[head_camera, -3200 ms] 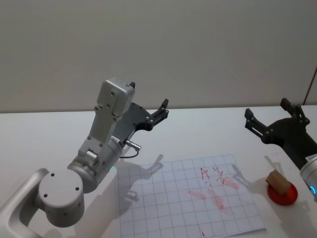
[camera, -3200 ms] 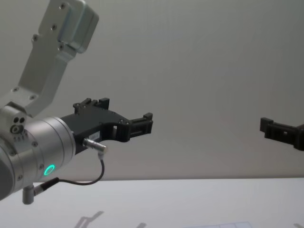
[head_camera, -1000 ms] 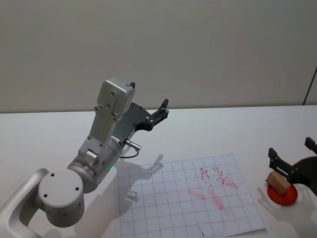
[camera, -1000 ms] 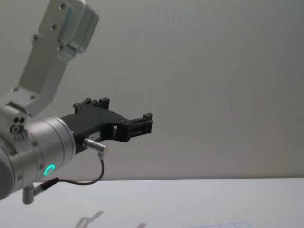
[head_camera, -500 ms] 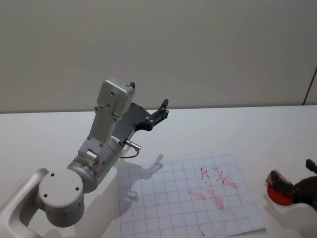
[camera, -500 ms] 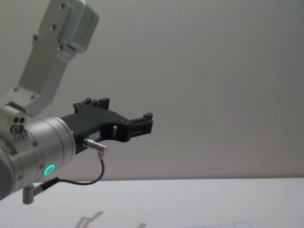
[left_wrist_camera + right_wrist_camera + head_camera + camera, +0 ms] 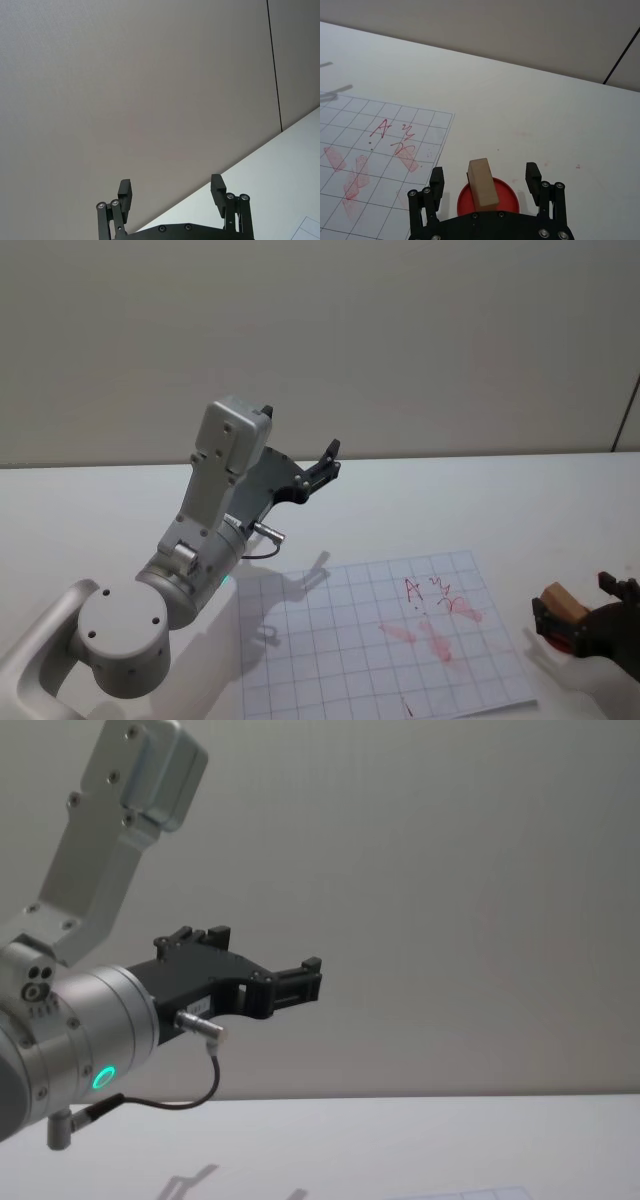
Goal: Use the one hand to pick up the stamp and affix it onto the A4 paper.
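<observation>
I'm at the pick-up step. My right gripper [image 7: 485, 171] is spread open with a finger on each side of the stamp [image 7: 483, 186], not yet touching it. The stamp stands on a red ink pad [image 7: 509, 198], just beside the A4 paper [image 7: 375, 150]. Next I should close squarely, then lift. My left gripper [image 7: 170, 191] idles raised, open.

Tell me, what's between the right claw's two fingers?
The stamp, standing on a red pad, clear of both open fingers of the right gripper; the right wrist view shows it.
</observation>
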Controlling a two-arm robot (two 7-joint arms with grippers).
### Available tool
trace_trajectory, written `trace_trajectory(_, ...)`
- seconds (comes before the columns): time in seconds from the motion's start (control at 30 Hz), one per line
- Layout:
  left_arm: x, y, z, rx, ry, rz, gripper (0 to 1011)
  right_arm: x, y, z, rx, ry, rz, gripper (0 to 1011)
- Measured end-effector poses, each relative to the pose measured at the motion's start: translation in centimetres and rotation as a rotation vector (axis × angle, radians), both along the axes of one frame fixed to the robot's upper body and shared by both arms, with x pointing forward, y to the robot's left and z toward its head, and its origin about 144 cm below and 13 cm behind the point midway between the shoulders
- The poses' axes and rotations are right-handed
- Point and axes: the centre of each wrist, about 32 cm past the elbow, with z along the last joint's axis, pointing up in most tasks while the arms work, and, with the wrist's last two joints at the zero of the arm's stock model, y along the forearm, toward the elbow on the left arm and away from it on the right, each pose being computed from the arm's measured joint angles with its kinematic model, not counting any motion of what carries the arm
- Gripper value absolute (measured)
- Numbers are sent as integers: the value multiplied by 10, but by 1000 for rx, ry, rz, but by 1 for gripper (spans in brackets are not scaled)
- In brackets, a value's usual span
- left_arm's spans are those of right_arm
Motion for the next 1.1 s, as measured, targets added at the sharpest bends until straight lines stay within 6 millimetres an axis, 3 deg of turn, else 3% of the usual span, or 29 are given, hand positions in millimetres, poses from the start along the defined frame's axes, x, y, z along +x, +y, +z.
trace_trajectory(0.47, 0, 0, 0, 0, 0, 0, 1001, 12, 3, -6, -24, 40, 18, 994)
trace_trajectory(0.63, 0, 0, 0, 0, 0, 0, 1001, 14, 3, -7, -28, 47, 21, 902)
trace_trajectory(1.1, 0, 0, 0, 0, 0, 0, 1001, 16, 4, -9, -33, 58, 26, 475)
